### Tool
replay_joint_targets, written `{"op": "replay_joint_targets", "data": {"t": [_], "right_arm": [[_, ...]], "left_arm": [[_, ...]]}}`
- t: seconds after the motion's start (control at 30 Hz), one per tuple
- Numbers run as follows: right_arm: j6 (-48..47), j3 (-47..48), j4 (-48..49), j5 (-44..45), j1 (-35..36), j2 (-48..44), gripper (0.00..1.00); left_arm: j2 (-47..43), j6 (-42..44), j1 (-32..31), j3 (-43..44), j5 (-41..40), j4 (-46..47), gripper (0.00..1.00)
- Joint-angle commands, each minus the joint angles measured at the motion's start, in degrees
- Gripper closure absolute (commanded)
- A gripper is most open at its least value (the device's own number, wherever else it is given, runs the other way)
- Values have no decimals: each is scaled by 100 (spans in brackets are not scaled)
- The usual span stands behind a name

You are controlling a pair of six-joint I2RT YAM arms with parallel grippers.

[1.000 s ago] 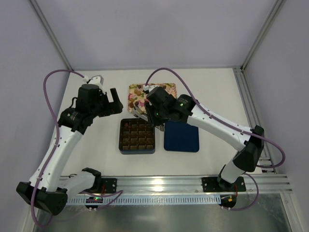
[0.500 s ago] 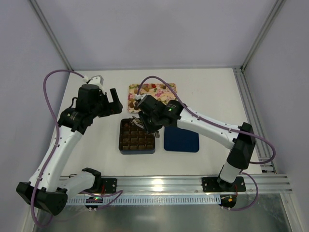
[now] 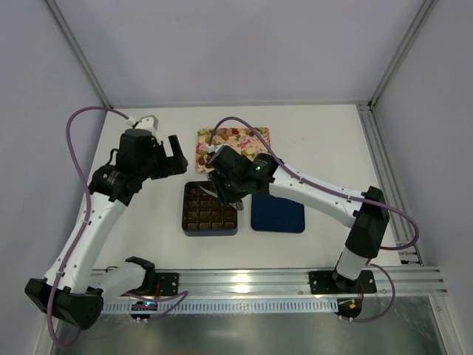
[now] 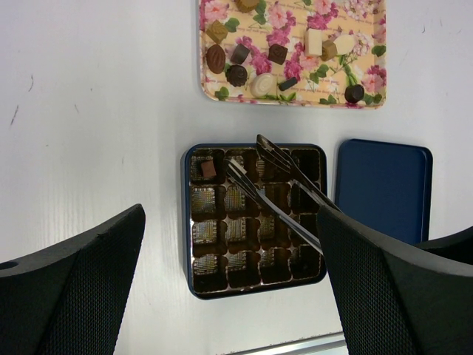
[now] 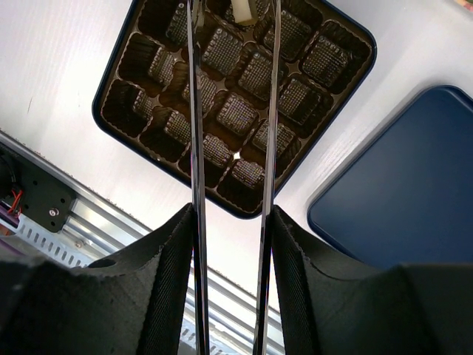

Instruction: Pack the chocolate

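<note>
Right claw [image 5: 233,222] grips the tongs [image 5: 193,111]. It is part-open, one finger pressed on each tong arm, and the arms stand apart, not pinched. The tongs run straight ahead from the claw, diagonally over the box [image 4: 186,222] from its near-right corner toward the far row.

White chocolate [image 5: 244,10] sits between the tong tips, in a far-row cell. It is cut by the frame edge, so I can't tell which cell or whether the tips touch it. The piece lies dead ahead of the claw, on the tongs' long axis. Judgement: this is the drop-off, and the next move needs a lift up and back along that axis so the tips don't drag it out.

One brown chocolate [image 4: 208,168] is in the far-left corner cell; most other cells look empty. Loose chocolates [image 4: 236,74] lie on the floral tray [image 4: 369,44], just beyond the box's far edge. The right arm is nearer them and has the tool.

Left claw [image 3: 176,157] is wide open, holds nothing, and hangs over the bench [image 4: 89,111] left of the tray. Lid [image 4: 384,188] lies flat just right of the box, not touching.
</note>
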Motion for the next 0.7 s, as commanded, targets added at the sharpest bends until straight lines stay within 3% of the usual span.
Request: {"op": "replay_joint_targets", "data": {"t": [0.0,0.3,0.67], "right_arm": [[-49,204,168,128,19,-83,53],[-163,371,-34,286,-270,-451,53],[-479,-358,62,286,-1764,-1023,53]], "left_arm": [[-48,20,4,120,-73,27,4],[-74,64,4,207,-82,-8,4],[-74,64,4,225,-135,18,4]]}}
